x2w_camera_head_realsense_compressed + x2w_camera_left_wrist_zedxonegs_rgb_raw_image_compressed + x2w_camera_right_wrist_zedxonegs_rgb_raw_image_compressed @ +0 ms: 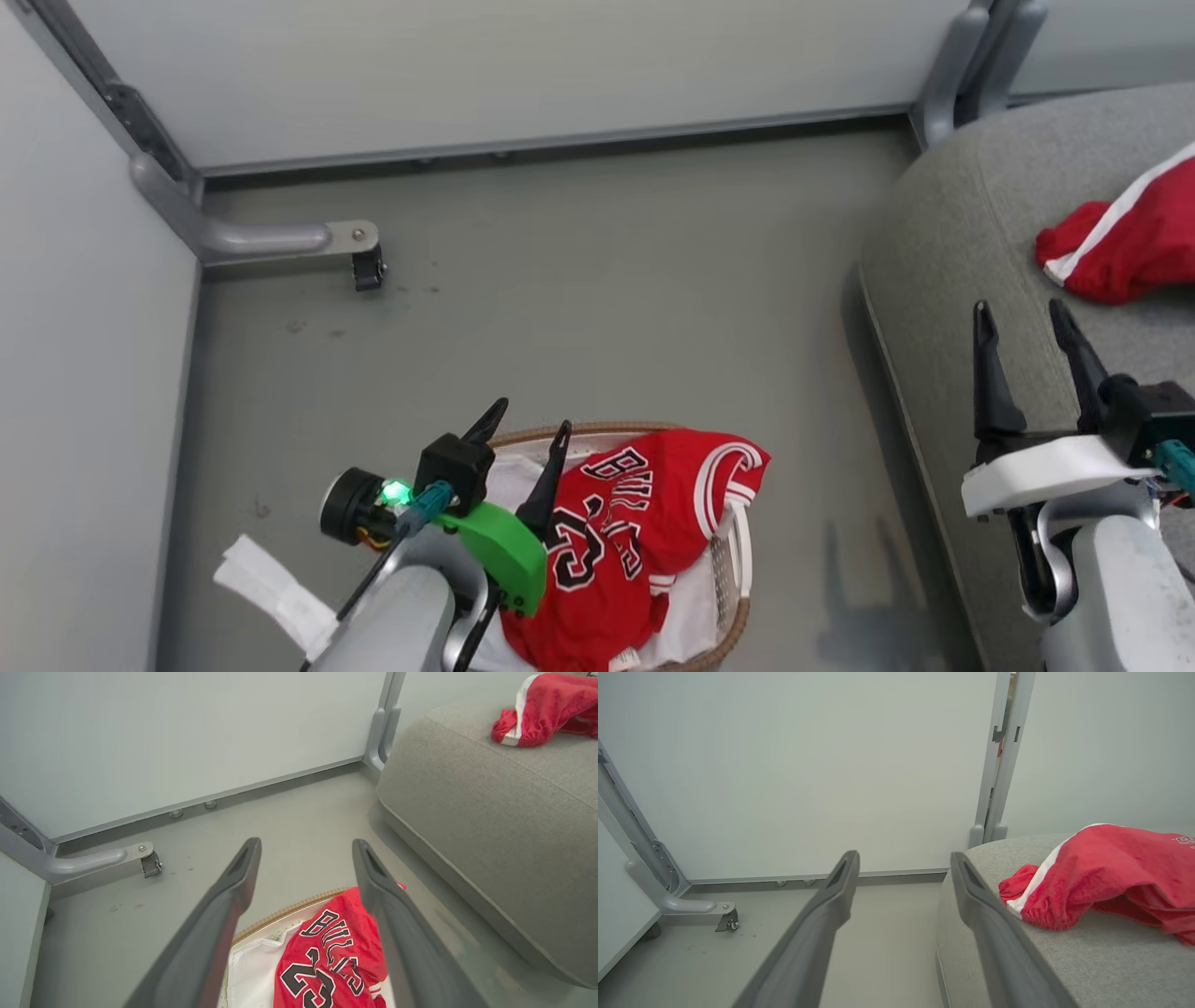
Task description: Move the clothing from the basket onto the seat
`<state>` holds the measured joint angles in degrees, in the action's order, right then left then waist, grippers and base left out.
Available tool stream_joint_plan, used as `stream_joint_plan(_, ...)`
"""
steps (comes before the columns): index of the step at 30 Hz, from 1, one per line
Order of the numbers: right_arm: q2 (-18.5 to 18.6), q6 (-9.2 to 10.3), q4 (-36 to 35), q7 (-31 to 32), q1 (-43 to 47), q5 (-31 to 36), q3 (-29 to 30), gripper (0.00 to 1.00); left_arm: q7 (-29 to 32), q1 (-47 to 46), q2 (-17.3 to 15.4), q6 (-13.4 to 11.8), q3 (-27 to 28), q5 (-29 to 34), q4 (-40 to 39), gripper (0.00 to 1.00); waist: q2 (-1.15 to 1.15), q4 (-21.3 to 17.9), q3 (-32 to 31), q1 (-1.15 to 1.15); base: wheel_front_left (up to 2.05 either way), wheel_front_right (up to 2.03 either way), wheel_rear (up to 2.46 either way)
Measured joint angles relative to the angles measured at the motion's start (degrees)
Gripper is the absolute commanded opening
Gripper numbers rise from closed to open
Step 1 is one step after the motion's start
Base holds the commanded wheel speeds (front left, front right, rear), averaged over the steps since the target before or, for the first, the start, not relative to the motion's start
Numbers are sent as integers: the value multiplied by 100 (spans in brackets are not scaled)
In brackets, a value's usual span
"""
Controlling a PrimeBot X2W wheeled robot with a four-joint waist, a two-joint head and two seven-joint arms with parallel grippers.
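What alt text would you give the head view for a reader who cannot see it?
A red jersey lies in a basket on the floor, with the open left gripper just above it. Red shorts lie on the grey seat, near the open right gripper.

Head looks down; wrists, seemingly low, share seat [467,812].
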<state>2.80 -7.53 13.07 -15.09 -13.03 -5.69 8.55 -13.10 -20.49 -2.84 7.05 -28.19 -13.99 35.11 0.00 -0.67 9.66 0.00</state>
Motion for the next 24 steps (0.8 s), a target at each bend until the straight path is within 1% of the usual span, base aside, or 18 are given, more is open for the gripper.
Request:
stream_joint_plan(6,0,0,-292,0,-426,12,-158,100,64,-654,12,8,-587,-312,1043,100,0,-278,674,0,0,0,0)
stream_joint_plan(12,8,0,-603,0,-693,-155,-346,100,212,-1077,22,9,-1227,-238,2071,100,0,-689,1322,1,0,0,0)
stream_joint_plan(20,9,0,-939,0,-979,-347,-624,100,303,-1841,18,7,-1624,53,2945,100,0,-1208,2167,1,0,0,0)
stream_joint_plan(24,13,0,-1061,0,-1124,-469,-715,100,370,-2143,8,1,-1668,76,3311,100,0,-1457,2583,1,0,0,0)
